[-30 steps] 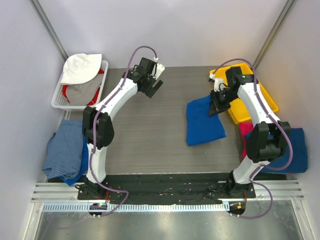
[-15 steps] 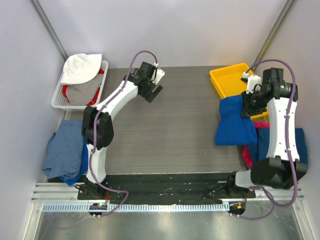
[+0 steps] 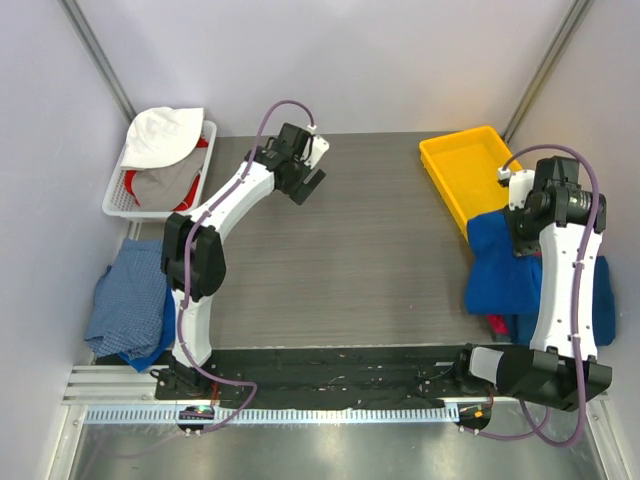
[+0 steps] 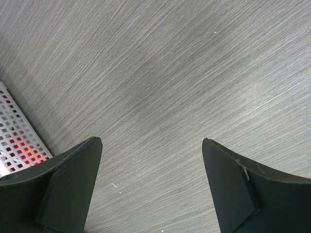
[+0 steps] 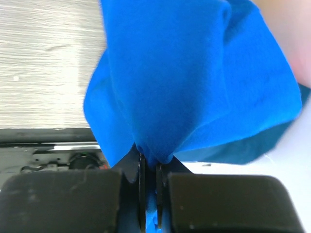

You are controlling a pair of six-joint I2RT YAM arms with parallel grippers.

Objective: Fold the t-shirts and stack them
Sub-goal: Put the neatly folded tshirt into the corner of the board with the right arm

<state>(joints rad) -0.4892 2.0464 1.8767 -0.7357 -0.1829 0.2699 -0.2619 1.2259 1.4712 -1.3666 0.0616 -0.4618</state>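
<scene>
Grey wood-grain table [image 3: 350, 260], with one folded shirt held over the pile at its right edge.

From where I stood, the right gripper [image 5: 149, 162] was pinched tight on a bunched fold of the royal blue t-shirt [image 3: 495, 275], which hung from it above the magenta pink shirt [image 3: 492, 322] and the darker blue shirt [image 3: 603, 300] lying beside the yellow tray [image 3: 455, 160]. I judged the folding of this shirt done and its stacking nearly so; it was not yet set down and released. The left gripper [image 4: 150, 143] hovered with its jaws spread wide and holding nothing, above the far left part of the table near the white basket [image 3: 116, 205]. White, grey and red garments lay heaped in that basket, so plenty looked left to fold, and a blue checked cloth [image 3: 130, 300] lay folded at the table's left side.
</scene>
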